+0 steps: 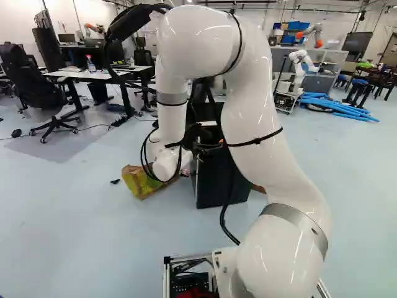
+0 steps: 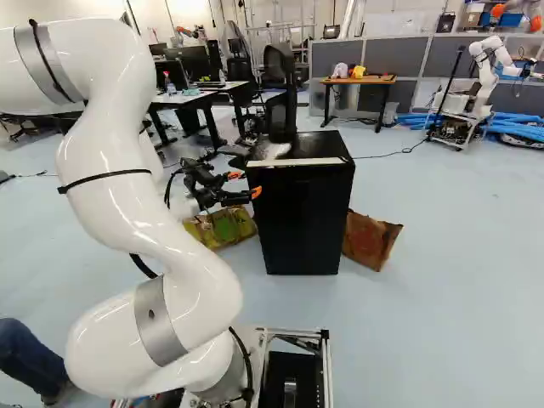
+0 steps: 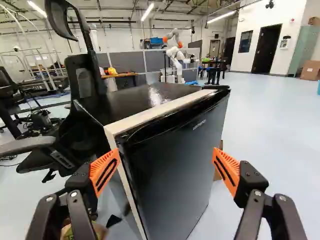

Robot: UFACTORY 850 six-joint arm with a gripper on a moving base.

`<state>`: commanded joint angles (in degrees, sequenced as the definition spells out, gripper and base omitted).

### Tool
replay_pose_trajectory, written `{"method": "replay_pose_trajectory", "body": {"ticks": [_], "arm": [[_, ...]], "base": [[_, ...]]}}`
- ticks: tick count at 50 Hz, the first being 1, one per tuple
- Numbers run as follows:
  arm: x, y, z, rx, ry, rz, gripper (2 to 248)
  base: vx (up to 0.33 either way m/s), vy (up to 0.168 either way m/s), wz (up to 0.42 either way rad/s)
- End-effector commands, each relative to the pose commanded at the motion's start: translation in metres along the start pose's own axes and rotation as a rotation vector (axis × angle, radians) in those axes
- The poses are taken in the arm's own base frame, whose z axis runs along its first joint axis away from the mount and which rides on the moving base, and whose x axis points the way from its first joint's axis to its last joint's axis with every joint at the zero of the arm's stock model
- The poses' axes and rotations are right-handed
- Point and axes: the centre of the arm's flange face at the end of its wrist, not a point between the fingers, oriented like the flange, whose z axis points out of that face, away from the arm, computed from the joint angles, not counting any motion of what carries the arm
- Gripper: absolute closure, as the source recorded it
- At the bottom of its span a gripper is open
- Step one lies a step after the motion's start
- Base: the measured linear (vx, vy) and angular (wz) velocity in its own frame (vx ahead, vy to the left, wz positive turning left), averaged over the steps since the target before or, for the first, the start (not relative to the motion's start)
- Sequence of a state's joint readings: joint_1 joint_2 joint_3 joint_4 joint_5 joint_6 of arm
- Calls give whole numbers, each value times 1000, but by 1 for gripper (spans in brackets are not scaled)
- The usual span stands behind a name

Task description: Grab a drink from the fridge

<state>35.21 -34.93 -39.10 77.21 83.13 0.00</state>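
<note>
Pale floor (image 2: 442,238), black fridge (image 2: 299,217), inside hidden (door (image 3: 175,170) shut), orange-padded fingers (image 2: 255,194) spread well apart

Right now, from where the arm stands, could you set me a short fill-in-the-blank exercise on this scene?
In the right base view, the crumpled green and brown bag lies to the ____ of the black, box-shaped fridge. The pads on the black, two-fingered jaws are ____ in colour. In the wrist view, these jaws stand ____, not shut.
Missing words: left; orange; open.
</note>
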Motion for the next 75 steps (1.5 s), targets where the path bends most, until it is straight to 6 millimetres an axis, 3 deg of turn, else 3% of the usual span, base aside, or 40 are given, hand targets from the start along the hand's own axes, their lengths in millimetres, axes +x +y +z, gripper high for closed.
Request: {"method": "replay_pose_trajectory", "body": {"ticks": [75], "arm": [[-6, -38, 40, -54, -31, 75, 3]], "base": [[0, 0, 0]]}}
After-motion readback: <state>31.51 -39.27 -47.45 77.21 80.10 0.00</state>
